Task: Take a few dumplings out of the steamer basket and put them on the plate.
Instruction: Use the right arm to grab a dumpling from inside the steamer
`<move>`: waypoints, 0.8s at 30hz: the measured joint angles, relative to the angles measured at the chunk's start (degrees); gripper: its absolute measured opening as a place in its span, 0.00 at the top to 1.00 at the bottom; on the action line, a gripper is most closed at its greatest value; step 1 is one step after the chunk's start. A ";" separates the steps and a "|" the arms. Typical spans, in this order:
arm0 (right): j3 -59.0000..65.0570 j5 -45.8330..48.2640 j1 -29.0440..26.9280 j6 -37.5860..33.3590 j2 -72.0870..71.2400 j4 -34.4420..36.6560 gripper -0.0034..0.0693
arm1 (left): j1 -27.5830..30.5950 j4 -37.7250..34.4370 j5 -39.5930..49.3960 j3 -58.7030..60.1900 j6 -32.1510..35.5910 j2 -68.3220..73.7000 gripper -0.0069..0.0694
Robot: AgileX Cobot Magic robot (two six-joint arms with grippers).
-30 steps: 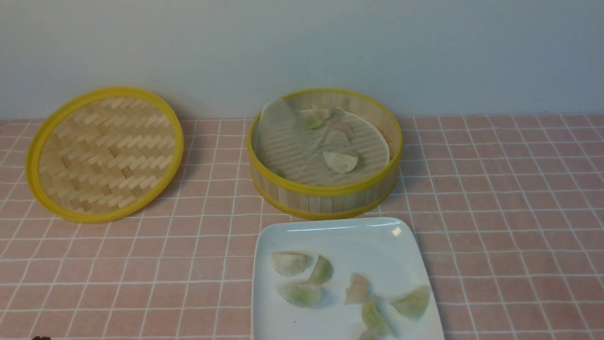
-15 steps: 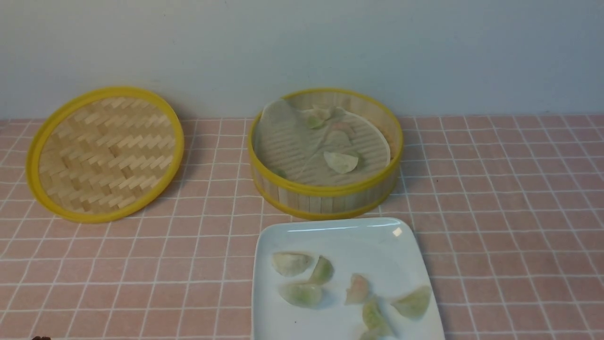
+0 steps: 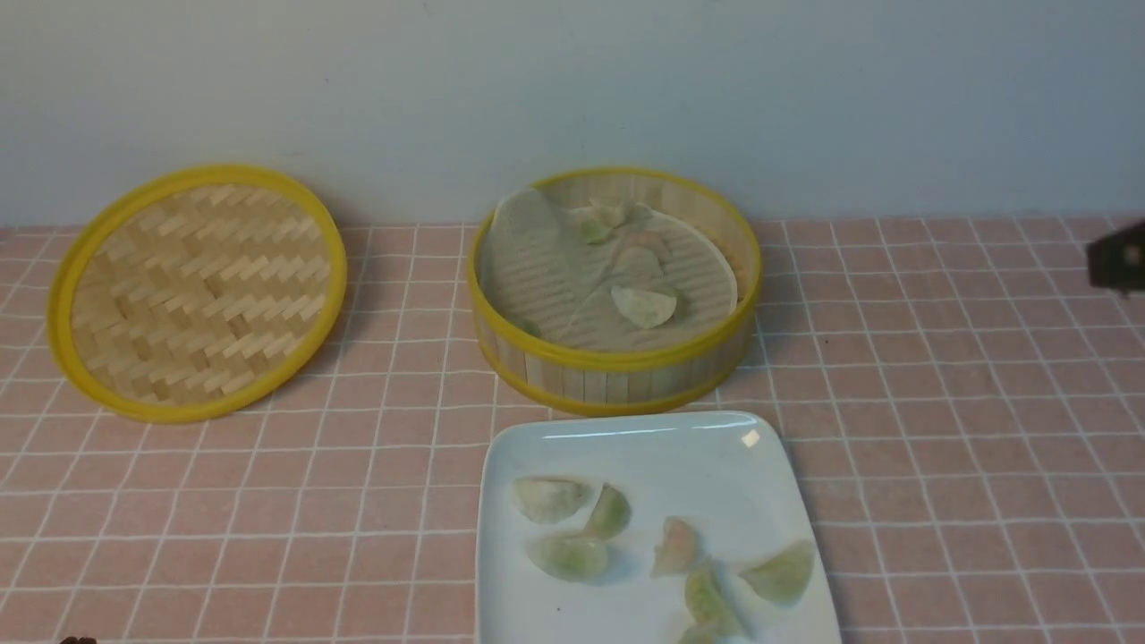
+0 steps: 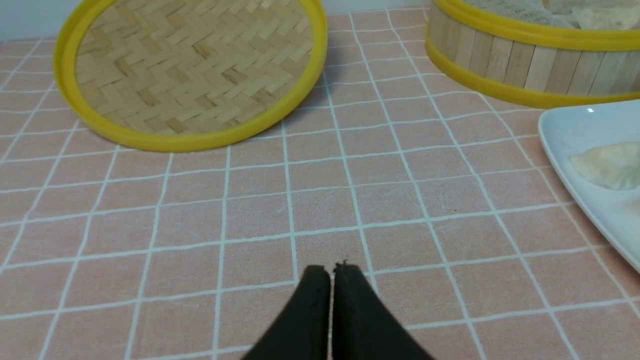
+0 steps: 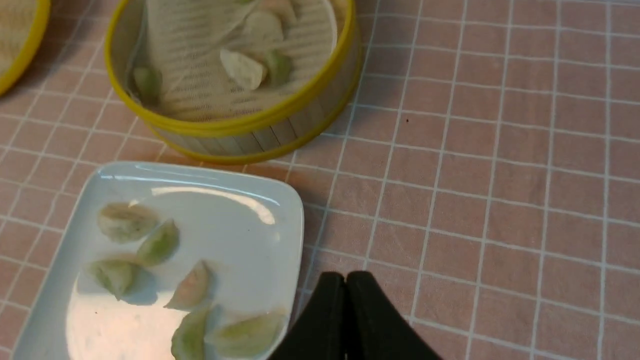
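The steamer basket (image 3: 617,360) stands at the middle back, its paper liner folded up on the left. A few dumplings lie in it, one whitish (image 3: 644,307) and one greenish (image 3: 593,231). The white plate (image 3: 644,447) lies just in front of it and holds several dumplings (image 3: 550,498). My left gripper (image 4: 331,272) is shut and empty, low over the tablecloth left of the plate (image 4: 575,130). My right gripper (image 5: 346,277) is shut and empty, above the cloth beside the plate's right edge (image 5: 295,220). The basket also shows in the right wrist view (image 5: 235,127).
The shallow woven lid (image 3: 197,291) leans at the back left, also in the left wrist view (image 4: 190,70). A pale wall runs behind the pink checked tablecloth (image 3: 966,429). A dark part of my right arm (image 3: 1118,259) shows at the right edge.
A dark part of my right arm has come into the front view at the right edge. The basket, plate, dumplings and lid have not moved.
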 joint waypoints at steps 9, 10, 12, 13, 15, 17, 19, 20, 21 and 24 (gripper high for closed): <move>-23.21 6.05 13.78 -0.35 27.07 -7.31 0.97 | 0.00 0.00 0.00 0.00 0.00 0.00 0.92; -24.91 6.48 14.53 -0.35 28.81 -7.54 0.97 | 0.00 0.00 0.00 0.00 0.00 0.00 0.92; -33.03 9.88 17.44 -0.35 36.73 -7.95 0.96 | 0.00 0.00 0.00 0.00 0.00 0.00 0.92; -35.39 10.48 18.16 -0.35 39.02 -8.27 0.96 | 0.00 0.00 0.00 0.00 0.00 0.00 0.92; -40.25 11.11 19.48 -0.35 43.71 -9.23 0.95 | 0.00 0.00 0.00 0.00 0.00 0.00 0.92; -47.00 11.33 21.03 0.30 50.75 -11.82 0.91 | 0.00 -0.05 0.00 0.00 0.00 0.00 0.92; -51.89 11.33 22.00 1.86 55.02 -13.66 0.87 | 0.00 -0.05 0.00 0.00 0.00 0.00 0.92; -52.36 11.33 22.08 2.06 55.98 -14.00 0.86 | 0.00 -0.05 0.00 0.00 0.00 0.00 0.92; -55.88 11.33 22.65 3.45 59.03 -15.01 0.82 | 0.00 -0.05 0.00 0.00 0.00 0.00 0.92; -60.05 11.38 23.14 4.85 63.59 -16.01 0.72 | 0.00 -0.09 0.00 0.00 0.00 0.00 0.92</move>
